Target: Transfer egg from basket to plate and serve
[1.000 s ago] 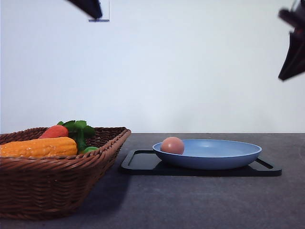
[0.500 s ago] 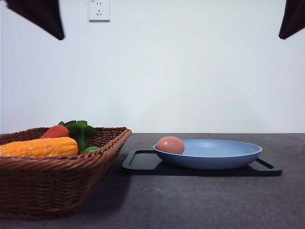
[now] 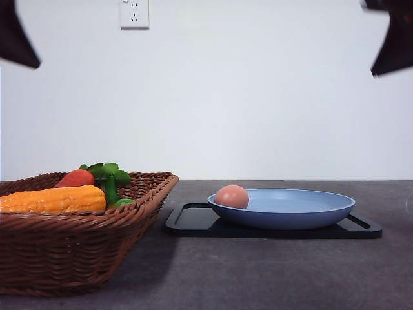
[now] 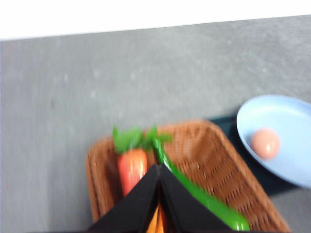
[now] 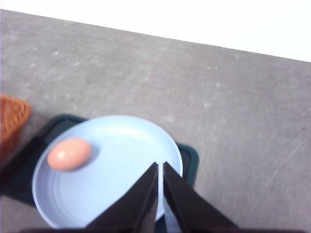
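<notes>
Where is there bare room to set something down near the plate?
Most of the plate is bare on the side away from the egg. The grey table in front of the black tray is open, as is the table behind it. The basket is crowded with vegetables.

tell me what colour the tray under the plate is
Black. The tray under the light blue plate shows best in the front view.
</notes>
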